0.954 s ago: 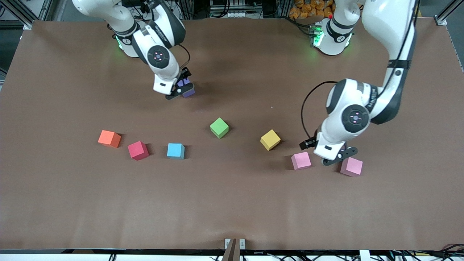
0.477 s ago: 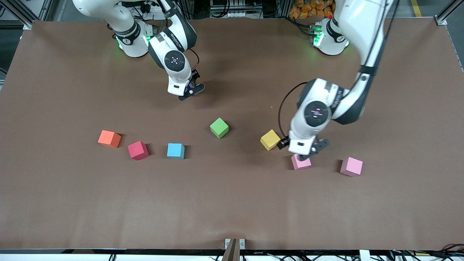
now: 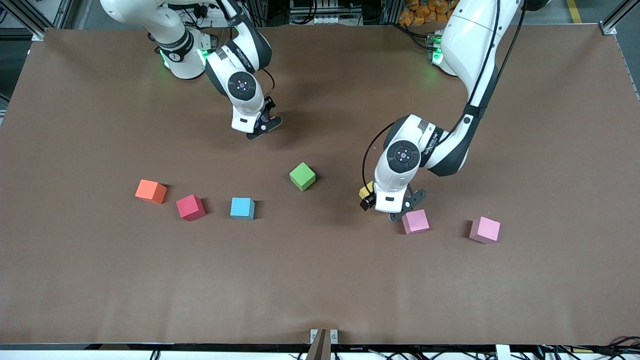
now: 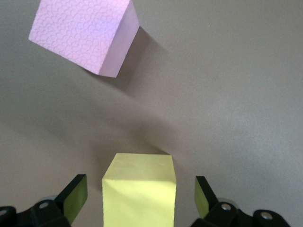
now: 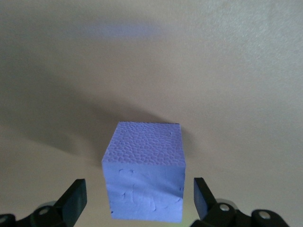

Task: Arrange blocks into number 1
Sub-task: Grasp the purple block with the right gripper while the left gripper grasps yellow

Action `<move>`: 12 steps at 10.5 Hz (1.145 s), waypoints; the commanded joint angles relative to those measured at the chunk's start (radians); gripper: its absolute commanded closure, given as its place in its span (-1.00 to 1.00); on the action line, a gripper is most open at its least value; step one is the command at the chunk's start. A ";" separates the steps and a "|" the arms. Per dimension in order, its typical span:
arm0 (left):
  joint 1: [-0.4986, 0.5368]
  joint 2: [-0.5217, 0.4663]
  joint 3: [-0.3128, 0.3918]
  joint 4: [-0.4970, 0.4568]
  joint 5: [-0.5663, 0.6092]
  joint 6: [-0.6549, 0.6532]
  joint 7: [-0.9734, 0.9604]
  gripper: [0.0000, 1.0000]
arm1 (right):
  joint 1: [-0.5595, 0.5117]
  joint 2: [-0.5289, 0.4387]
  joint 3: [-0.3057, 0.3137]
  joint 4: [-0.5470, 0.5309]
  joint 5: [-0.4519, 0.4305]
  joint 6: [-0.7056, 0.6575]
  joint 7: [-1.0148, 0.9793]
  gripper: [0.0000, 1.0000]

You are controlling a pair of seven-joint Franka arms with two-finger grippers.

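While the small matte cubes lay scattered on the brown tabletop (image 3: 320, 280) with no numeral formed, the left gripper (image 4: 139, 201) hung over the yellow matte cube (image 4: 139, 191), fingers spread on either side, not gripping. The right gripper (image 5: 139, 201) likewise straddled the purple matte cube (image 5: 144, 177), fingers released. Judged progress: nearly all placement remained, including the orange (image 3: 150, 191), red (image 3: 190, 207), light blue (image 3: 242, 208), green (image 3: 302, 176) and two pink cubes (image 3: 415, 221).

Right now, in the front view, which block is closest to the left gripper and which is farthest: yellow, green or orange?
From the left gripper:
1. Yellow block, right under it, between its open fingers.
2. Green block, mid-table.
3. Orange block, farthest, toward the right arm's end.
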 commanded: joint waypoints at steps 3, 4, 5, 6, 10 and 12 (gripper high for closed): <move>-0.022 0.033 0.004 0.021 0.017 0.019 -0.032 -1.00 | 0.000 0.008 -0.003 0.010 0.023 0.005 0.008 0.19; -0.024 0.034 0.004 0.021 0.017 0.019 -0.032 -1.00 | 0.000 0.008 -0.003 0.026 0.028 0.005 0.038 0.20; -0.025 0.046 0.004 0.022 0.017 0.019 -0.032 -1.00 | 0.003 0.008 -0.003 0.044 0.034 0.005 0.081 0.20; -0.037 0.054 0.004 0.021 0.017 0.019 -0.032 -1.00 | 0.012 0.006 -0.002 0.062 0.040 0.004 0.136 0.18; -0.042 0.069 0.006 0.021 0.019 0.019 -0.031 -1.00 | 0.133 0.026 -0.002 0.159 0.209 0.008 0.355 0.11; -0.043 0.073 0.006 0.021 0.025 0.021 -0.029 -1.00 | 0.209 0.109 -0.002 0.237 0.209 0.010 0.416 0.07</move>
